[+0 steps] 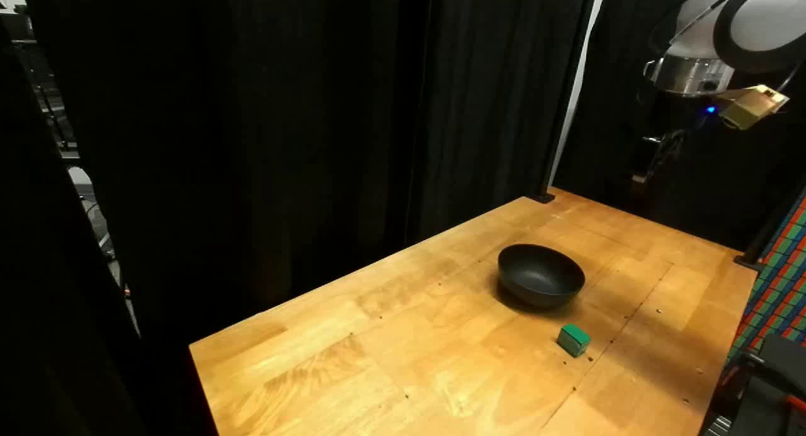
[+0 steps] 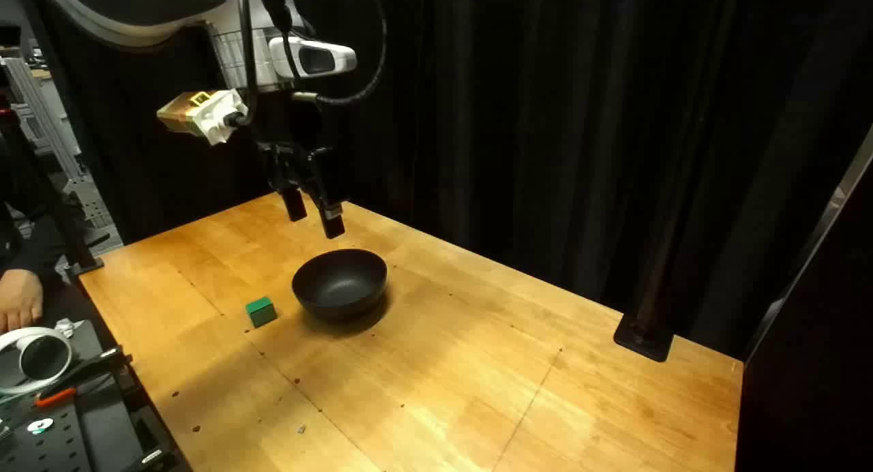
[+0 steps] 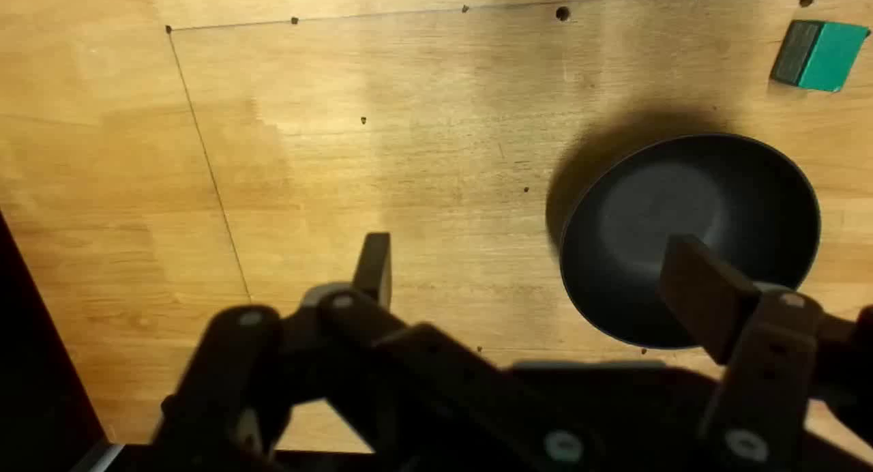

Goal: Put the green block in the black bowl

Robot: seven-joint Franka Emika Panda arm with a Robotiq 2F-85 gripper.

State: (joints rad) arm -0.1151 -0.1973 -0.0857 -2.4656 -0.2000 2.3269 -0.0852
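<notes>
Pincer looms foremost in the wrist view, jaws wide apart, empty! Now, in both exterior views, the green block sits on the counter near the matte black bowl: likely light, rigid; pinch opposite upright faces.

All views: no text, brand or number readable
Camera: yellow patch with dark mark, far left in an exterior view; too small to read
Disc: white, with greenish and dark marks, near left on black bench, same view; too small to read
</notes>
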